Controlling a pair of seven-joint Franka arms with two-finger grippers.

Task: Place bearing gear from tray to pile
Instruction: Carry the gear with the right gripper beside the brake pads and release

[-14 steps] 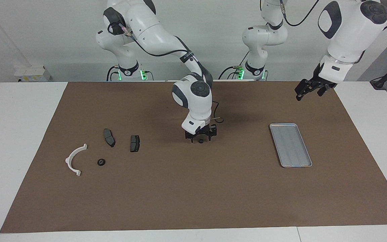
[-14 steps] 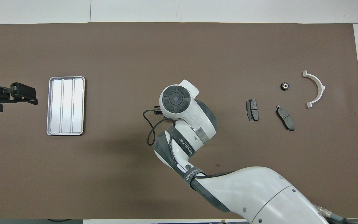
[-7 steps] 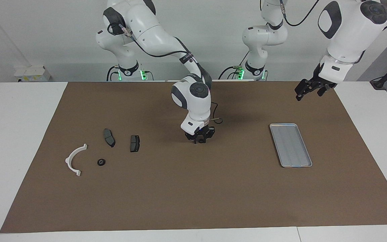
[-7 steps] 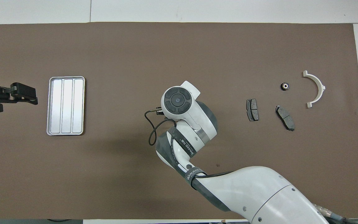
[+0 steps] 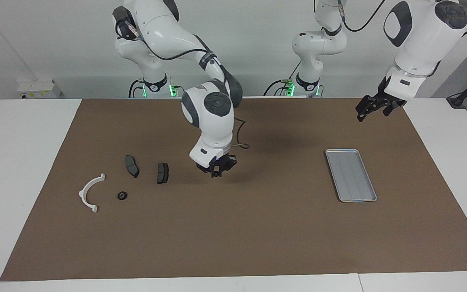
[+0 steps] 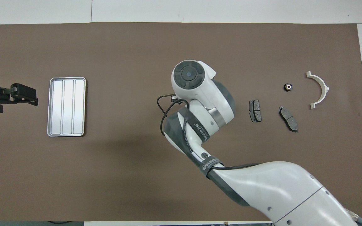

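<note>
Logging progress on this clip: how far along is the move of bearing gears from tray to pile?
Done: the tray is empty, and one bearing gear lies in the pile beside the white bracket.
In hand: the right gripper carries a small dark part above the mat, beside the brake pads.
Left: setting it down.
The left gripper waits near the tray.

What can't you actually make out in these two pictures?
- Right gripper: in the overhead view it is hidden beneath its own wrist; in the facing view it is too small to tell whether it carries anything.
- Left gripper: the overhead view's edge cuts off its arm.
- Small black bearing beside the white bracket: too small to show teeth.
</note>
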